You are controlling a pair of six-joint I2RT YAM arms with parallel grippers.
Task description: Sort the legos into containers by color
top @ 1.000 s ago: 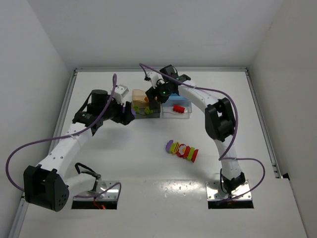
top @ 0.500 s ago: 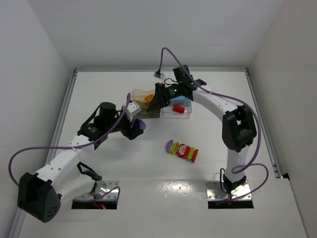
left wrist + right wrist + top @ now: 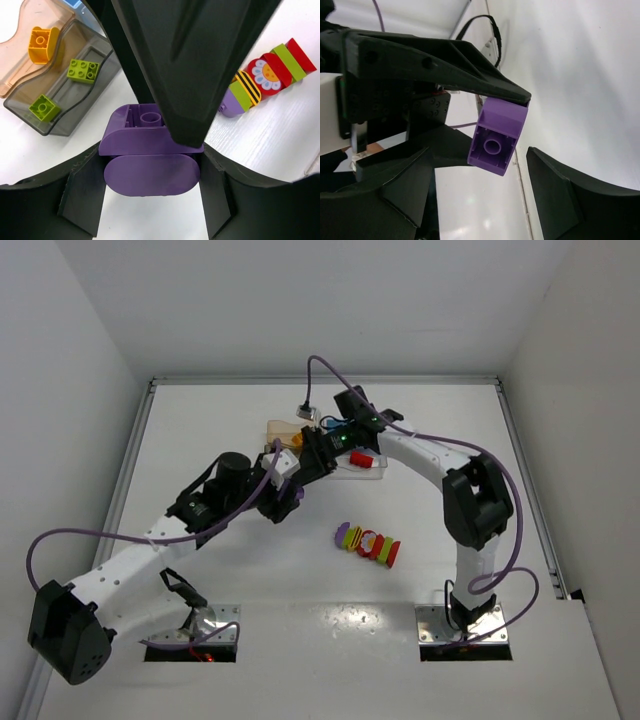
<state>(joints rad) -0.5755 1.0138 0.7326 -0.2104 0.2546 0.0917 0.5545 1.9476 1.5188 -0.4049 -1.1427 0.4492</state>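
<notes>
My left gripper (image 3: 290, 498) (image 3: 150, 162) is shut on a purple lego (image 3: 150, 165), held above the table in front of the bins. My right gripper (image 3: 308, 462) (image 3: 480, 155) is open and points at it; the purple lego (image 3: 497, 136) lies between and just beyond its fingertips, and one right finger (image 3: 190, 60) hangs over it. The tan bin (image 3: 17, 57) holds an orange lego (image 3: 40, 44). The dark grey bin (image 3: 70, 107) holds two green legos (image 3: 82, 70). The clear bin (image 3: 352, 472) holds a red lego (image 3: 362, 457). The blue bin is mostly hidden.
A row of joined legos (image 3: 367, 543) in purple, green, yellow and red lies on the table to the right of my left gripper; it also shows in the left wrist view (image 3: 267, 72). Purple cables loop over both arms. Walls stand close on three sides.
My left gripper moved right, away from the bins, with the purple lego. My right gripper swung left and up over the bins to meet it.
</notes>
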